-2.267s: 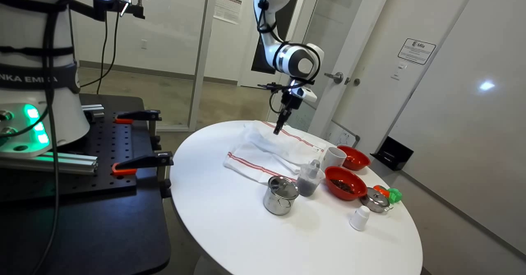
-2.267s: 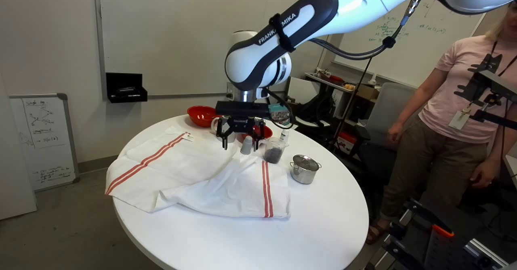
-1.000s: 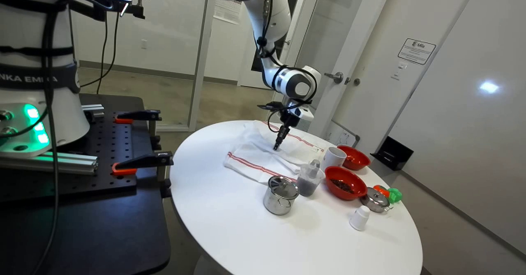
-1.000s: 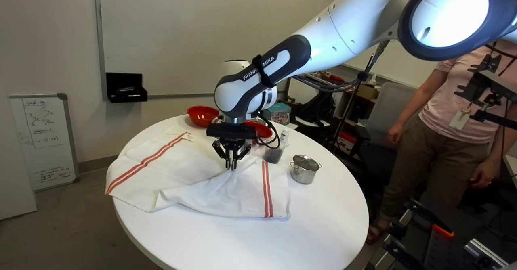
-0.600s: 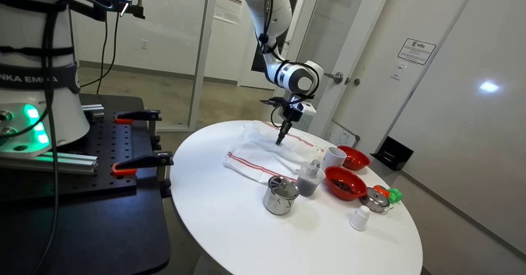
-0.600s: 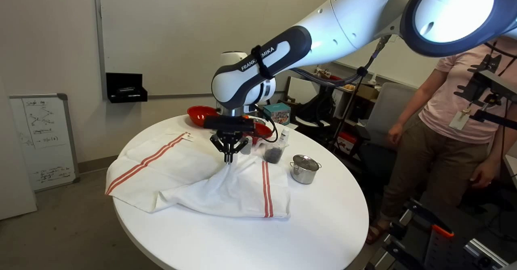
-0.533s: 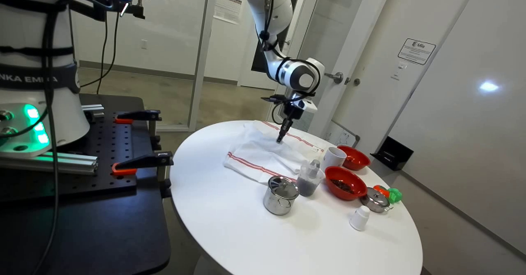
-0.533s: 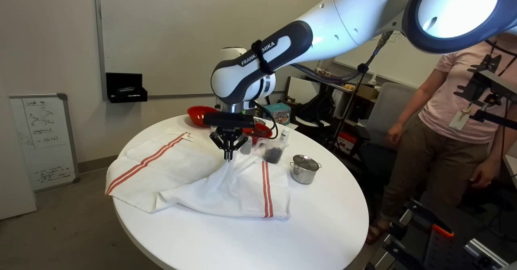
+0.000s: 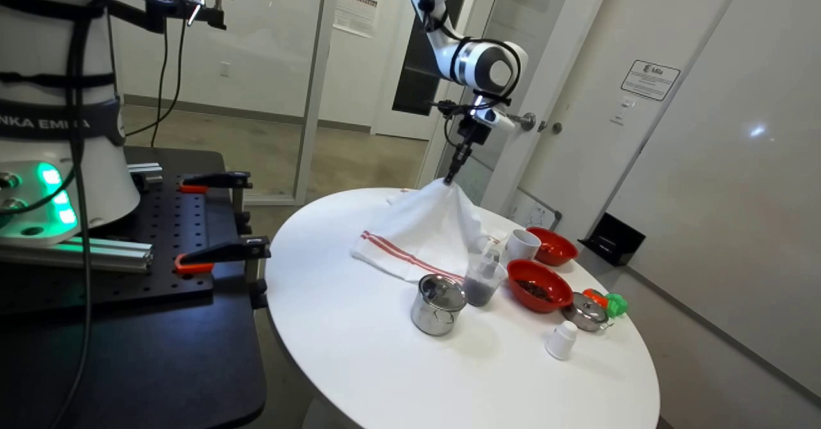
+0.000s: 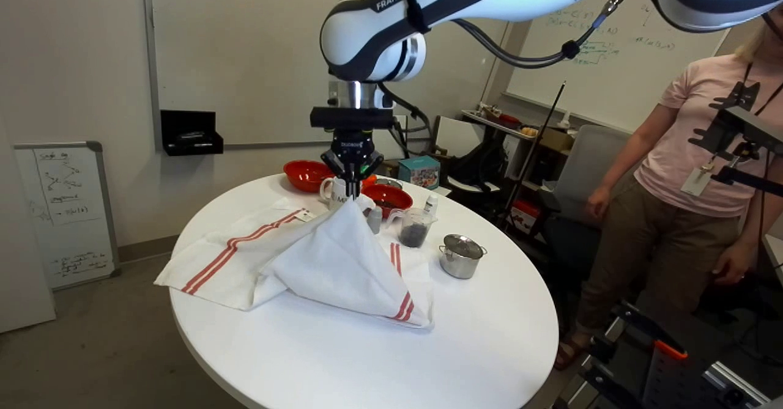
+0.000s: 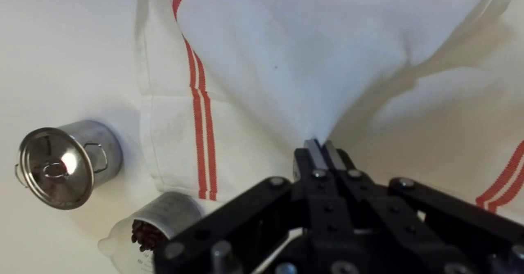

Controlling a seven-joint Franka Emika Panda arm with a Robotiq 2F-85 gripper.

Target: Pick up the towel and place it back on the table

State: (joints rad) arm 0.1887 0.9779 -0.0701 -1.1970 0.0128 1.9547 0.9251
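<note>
The towel [image 10: 336, 262], white with red stripes, is drawn up into a peak, while its lower parts still lie on the white round table [image 10: 391, 372]. At the top of that peak my gripper [image 9: 448, 181] is shut on a pinch of cloth, well above the tabletop. From the wrist view, the towel [image 11: 307, 40] fans out from between the nearly touching fingertips [image 11: 315, 153]. A towel corner hangs slightly over the table's edge in an exterior view. Folds hide some of the cloth beneath the raised part.
Close to the towel stand a lidded steel pot [image 9: 439, 304] and a clear measuring cup [image 9: 482, 280] with dark contents. Beyond are a white mug [image 9: 519, 247], two red bowls [image 9: 540, 286] [image 9: 553, 247], a steel lid-like pan [image 9: 585, 312] and a small white bottle [image 9: 562, 340].
Wide apart at first, my gripper came down, shut on the towel and has since risen. The cloth went from lying flat to a raised peak, its striped edges pulled inward.
</note>
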